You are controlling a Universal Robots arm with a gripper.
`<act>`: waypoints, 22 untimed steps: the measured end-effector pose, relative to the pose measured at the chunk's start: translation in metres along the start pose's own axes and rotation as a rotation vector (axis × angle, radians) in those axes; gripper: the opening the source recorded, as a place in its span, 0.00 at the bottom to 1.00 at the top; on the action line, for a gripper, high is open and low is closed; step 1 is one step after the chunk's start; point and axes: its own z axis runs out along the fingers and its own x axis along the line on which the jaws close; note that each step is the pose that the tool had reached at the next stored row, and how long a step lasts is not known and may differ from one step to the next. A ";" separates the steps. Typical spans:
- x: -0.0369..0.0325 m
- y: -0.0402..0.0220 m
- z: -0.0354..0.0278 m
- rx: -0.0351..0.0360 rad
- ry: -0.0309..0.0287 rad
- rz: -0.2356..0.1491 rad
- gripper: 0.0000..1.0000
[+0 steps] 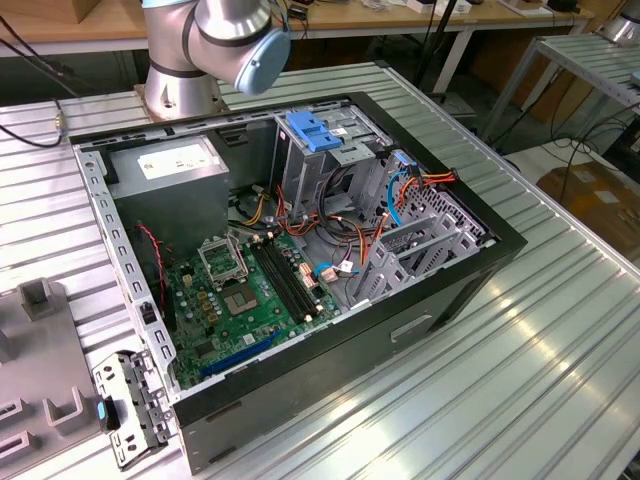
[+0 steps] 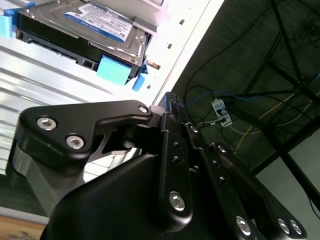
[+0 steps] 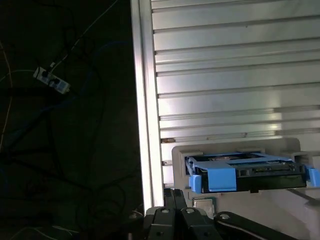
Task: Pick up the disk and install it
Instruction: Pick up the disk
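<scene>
1 disk (image 3: 250, 176) on pale tray (image 3: 225, 146) at edge of ribbed table (image 3: 225, 75); claw (image 3: 173, 194) nearby, closed, empty.

- Disk (image 2: 90, 27): dark metal body, glossy label, smooth bright blue plastic rails.
- Table (image 1: 540, 320): ribbed bare metal, shiny.
- Case (image 1: 330, 400): matt black shell, dull grey sheet-metal frame.

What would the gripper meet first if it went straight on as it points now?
Most likely the disk or the pale tray it lies on, near the edge of the ribbed table. The gripper aims near the disk's blue corner; depth is unclear.
</scene>
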 end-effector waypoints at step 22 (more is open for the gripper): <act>0.0579 -0.0050 0.0134 0.0008 0.0109 0.000 0.11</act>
